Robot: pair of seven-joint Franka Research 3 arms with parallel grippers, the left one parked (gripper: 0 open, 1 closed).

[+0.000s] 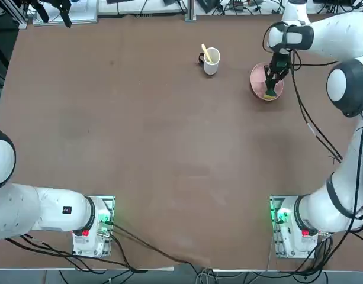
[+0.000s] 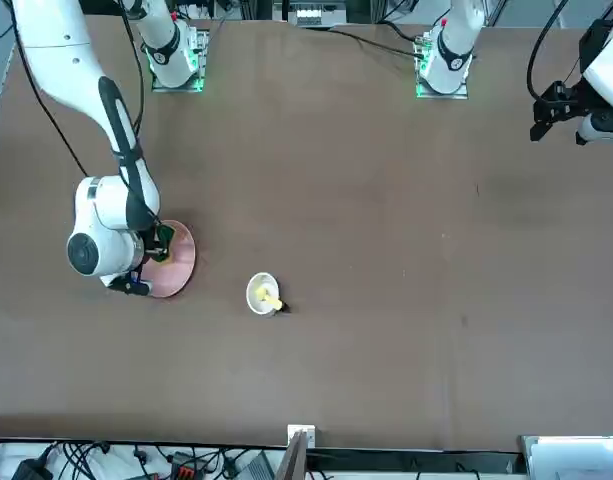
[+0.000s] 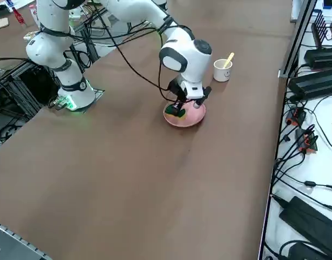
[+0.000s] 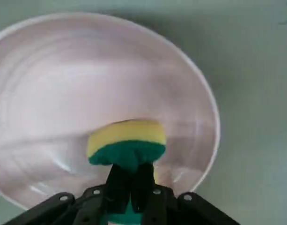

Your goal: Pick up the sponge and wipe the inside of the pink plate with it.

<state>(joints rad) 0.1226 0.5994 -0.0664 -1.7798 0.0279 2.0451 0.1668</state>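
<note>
The pink plate [image 1: 259, 78] [image 2: 178, 262] [image 3: 190, 117] [image 4: 63, 84] lies at the far right of the table. My right gripper [image 1: 271, 84] [image 3: 179, 108] [image 4: 130, 187] reaches down into it, shut on the sponge [image 4: 126, 143] [image 1: 270, 92] [image 3: 177, 113]. In the right wrist view the sponge's green layer is pinched between the fingers and its yellow foam faces the plate's inner surface. The sponge sits toward the plate's near side. In the front view the arm's wrist covers much of the plate.
A white mug [image 1: 211, 60] [image 2: 263, 294] [image 3: 222, 70] with a yellow utensil in it stands to the left of the plate. Cables and power bricks [image 3: 312, 81] lie beyond the table's right edge.
</note>
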